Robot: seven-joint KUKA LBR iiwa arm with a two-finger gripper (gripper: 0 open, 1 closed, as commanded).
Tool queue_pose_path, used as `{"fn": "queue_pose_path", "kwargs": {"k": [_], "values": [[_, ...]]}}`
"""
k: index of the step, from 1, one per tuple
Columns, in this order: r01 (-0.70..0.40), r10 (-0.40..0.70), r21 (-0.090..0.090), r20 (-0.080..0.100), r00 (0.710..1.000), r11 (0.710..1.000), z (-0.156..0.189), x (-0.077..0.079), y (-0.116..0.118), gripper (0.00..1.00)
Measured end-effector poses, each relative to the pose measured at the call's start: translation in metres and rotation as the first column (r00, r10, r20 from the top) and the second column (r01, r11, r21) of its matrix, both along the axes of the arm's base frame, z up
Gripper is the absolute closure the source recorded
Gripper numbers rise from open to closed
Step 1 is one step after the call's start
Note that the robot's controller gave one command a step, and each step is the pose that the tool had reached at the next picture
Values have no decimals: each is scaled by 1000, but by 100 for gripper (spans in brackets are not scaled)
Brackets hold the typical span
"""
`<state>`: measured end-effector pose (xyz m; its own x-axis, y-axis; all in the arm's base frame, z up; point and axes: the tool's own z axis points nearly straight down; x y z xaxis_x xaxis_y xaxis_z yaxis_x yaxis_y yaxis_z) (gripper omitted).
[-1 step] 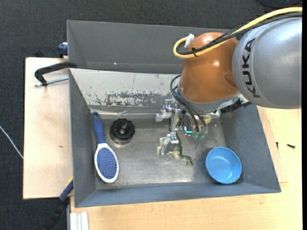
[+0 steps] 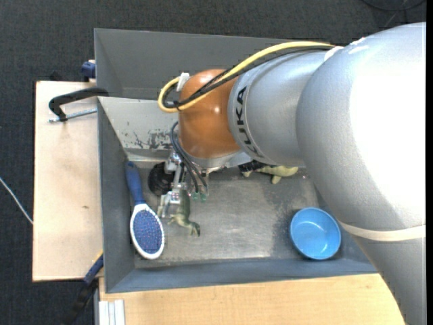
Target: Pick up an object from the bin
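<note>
Dark carpet lies above and to the far left of a grey metal bin (image 2: 203,63) with tall walls. Into it, from 3 o'clock, comes a big silver robot arm (image 2: 318,107) with a round orange cover (image 2: 206,120) and a yellow cable (image 2: 270,51).

Its pincer (image 2: 174,203) points down at the bin floor, toward 8 o'clock from the middle of the bin. I cannot tell how far open the pincer is, or if it has hold of anything.

A small green toy animal (image 2: 183,220) lies right at the tip of the pincer, at its 6 o'clock. A blue oval hairbrush with a white rim (image 2: 147,231) lies just beside the toy, at 9 o'clock. A black round thing (image 2: 160,177) sits at 11 o'clock from the pincer.

A blue plastic bowl (image 2: 314,233) stands well apart, at 4 o'clock in the bin. Another yellow-green toy (image 2: 276,172) peeks out under the arm.
</note>
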<state>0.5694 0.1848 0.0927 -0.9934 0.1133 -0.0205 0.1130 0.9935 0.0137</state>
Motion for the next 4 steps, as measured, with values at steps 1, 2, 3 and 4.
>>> {"fn": "queue_pose_path", "kwargs": {"k": [1, 2, 3, 4], "values": [[-885, 885, -42, -2, 465, 464, -13, -54, -4, 0], [-993, 994, -39, -2, 107, 107, -15, -69, -26, 0], [-996, 996, -27, -20, 89, 88, -16, -69, 13, 0], [-1000, 998, -19, -52, 24, 24, -15, -60, 32, 0]]}}
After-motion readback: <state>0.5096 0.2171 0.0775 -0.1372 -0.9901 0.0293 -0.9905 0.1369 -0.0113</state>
